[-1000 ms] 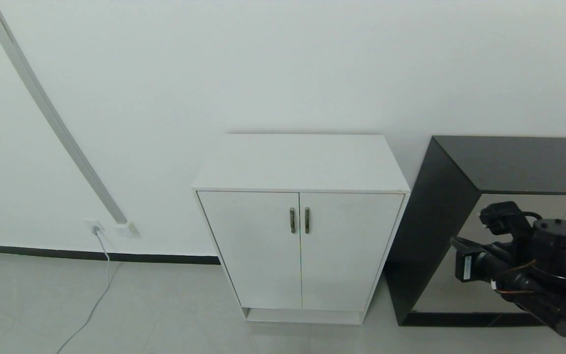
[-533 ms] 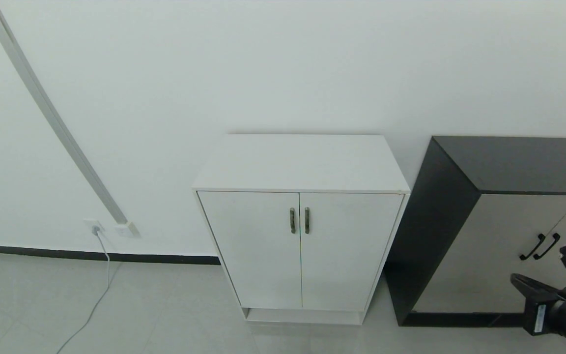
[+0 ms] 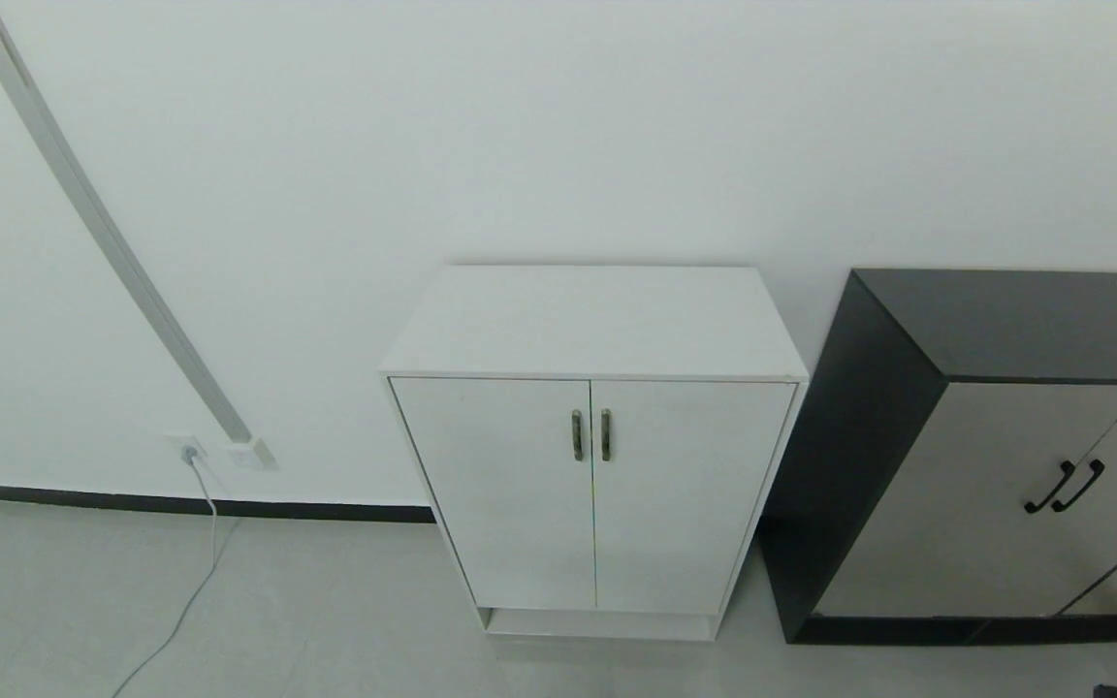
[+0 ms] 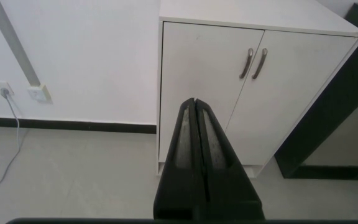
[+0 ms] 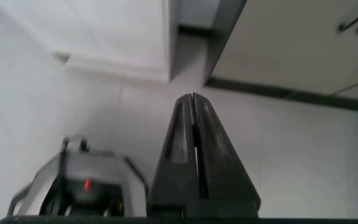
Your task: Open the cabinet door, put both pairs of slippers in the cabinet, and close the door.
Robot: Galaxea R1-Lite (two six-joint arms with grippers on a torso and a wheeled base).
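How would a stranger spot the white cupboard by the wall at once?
Two floor cabinets stand side by side against the plain white wall. The white two-door cabinet is on the robot's left of the pair. Unlike the black-framed cabinet with glossy grey doors, it is white all over, with two straight metal handles at its centre seam.
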